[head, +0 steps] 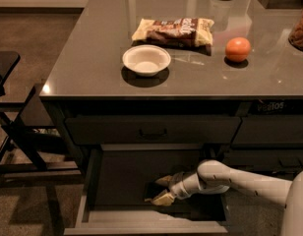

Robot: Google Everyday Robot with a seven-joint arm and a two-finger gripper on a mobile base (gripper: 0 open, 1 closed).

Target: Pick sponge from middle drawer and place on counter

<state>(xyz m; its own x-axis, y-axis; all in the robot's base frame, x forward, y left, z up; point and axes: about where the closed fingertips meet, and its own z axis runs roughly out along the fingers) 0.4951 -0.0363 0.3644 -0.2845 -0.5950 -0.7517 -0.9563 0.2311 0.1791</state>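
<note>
In the open middle drawer (90, 195), near the middle of its dark floor, I see a dark block that I take for the sponge (151, 191). Its black top barely stands out from the floor. It should be light, soft and springy, so I'd pinch it across the short sides, low on the foam. The gripper (157, 190) sits right at it, fingers spread to either side, nothing clamped. Its arm hides the floor to the right.

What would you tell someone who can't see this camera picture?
The robot's hand reaches down into the open middle drawer. On the counter above sit a white bowl, a snack bag and an orange fruit.
</note>
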